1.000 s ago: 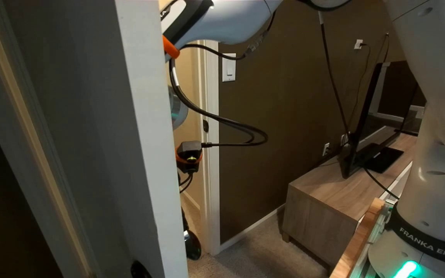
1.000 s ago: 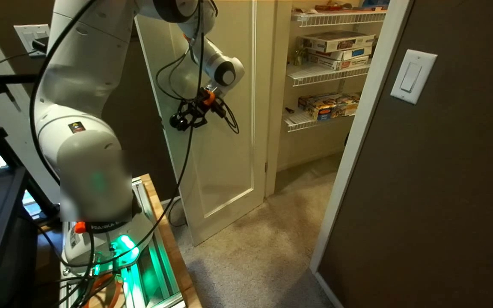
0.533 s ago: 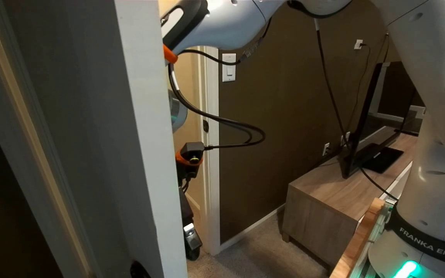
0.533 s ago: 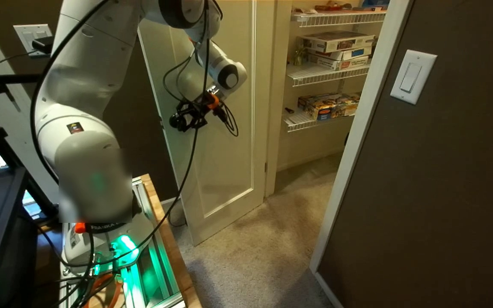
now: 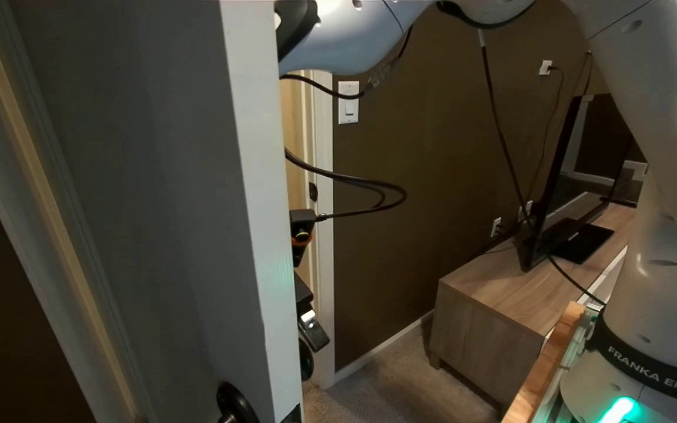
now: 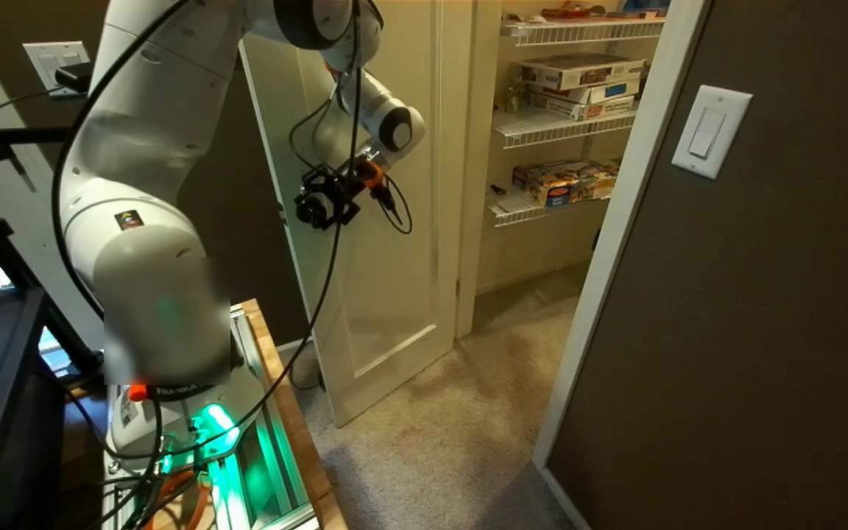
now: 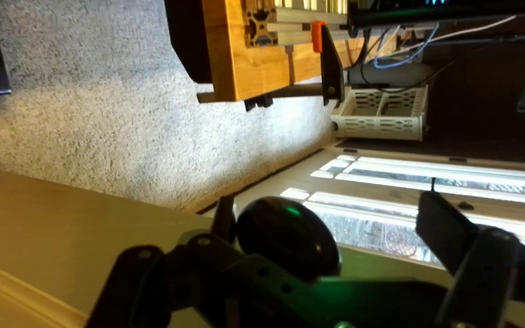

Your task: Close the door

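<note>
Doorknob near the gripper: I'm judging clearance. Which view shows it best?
Wrist view: the doorknob is largest, mostly uncovered by the gripper. In an exterior view, the doorknob is partly behind the door; in an exterior view, the doorknob looks small, dark-on-dark.

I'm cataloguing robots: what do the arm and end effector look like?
The arm is white and rounded, with dark joint bands, black cables and a black base collar lettered FRANKA EMIKA above a green light. The end effector is black and jointed, near an orange band.

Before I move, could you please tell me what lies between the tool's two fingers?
In the wrist view, the door knob shows between the fingers of the open tool; whether it touches either is unclear.
</note>
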